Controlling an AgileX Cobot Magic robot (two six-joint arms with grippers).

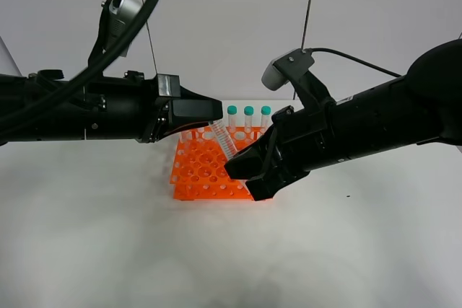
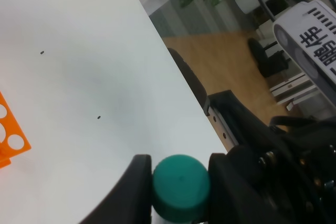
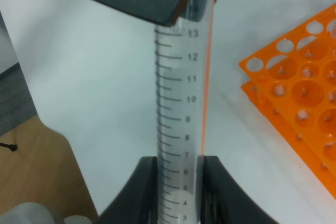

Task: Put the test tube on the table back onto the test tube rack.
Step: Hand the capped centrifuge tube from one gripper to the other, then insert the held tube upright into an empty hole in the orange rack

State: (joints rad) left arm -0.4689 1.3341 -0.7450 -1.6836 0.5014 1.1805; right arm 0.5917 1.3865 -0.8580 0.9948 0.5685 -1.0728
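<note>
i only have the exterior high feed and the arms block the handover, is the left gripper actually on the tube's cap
observer: yes. The left wrist view shows the teal cap pinched on both sides in the left gripper.
operator: ok and where does the right one hold it
observer: the right wrist view shows the right gripper shut low on the test tube, with its grip starting at about the printed 7 mark.
operator: anything inside the tube
observer: no liquid shows in the clear stretch between the 7 and 13 marks. The tip is hidden below the grip.
</note>
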